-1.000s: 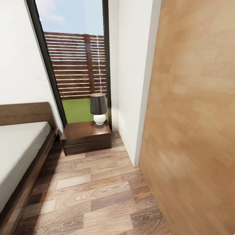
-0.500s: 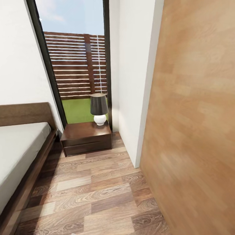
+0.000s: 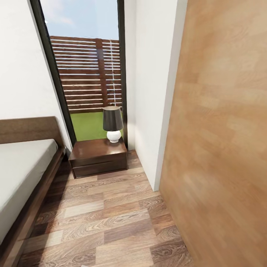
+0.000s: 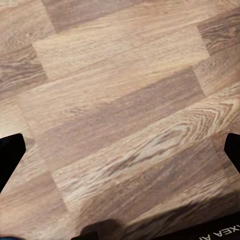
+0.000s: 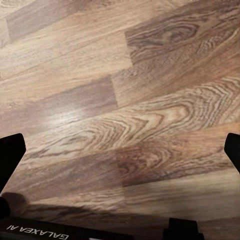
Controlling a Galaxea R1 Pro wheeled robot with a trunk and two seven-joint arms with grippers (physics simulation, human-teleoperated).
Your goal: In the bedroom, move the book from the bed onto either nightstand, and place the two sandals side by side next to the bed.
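Note:
The bed (image 3: 22, 167), with its pale mattress and dark brown frame, lies along the left of the head view. Beside its headboard end stands the dark reddish-brown nightstand (image 3: 98, 155), under a tall black-framed window. The book and the two sandals are out of view. In the left wrist view my left gripper (image 4: 120, 150) hangs open over bare plank floor, with dark fingertips (image 4: 10, 155) at the frame's edges. In the right wrist view my right gripper (image 5: 120, 152) is also open above the floor, holding nothing.
A lamp (image 3: 112, 123) with a dark shade and white base stands on the nightstand's far right corner. A white wall corner (image 3: 155, 111) and a light wood panel (image 3: 222, 148) close in on the right. A strip of plank floor (image 3: 107, 218) runs between them and the bed.
The whole head view has shifted very slightly, so the camera has moved a little. Bed, nightstand and lamp have stayed where they were.

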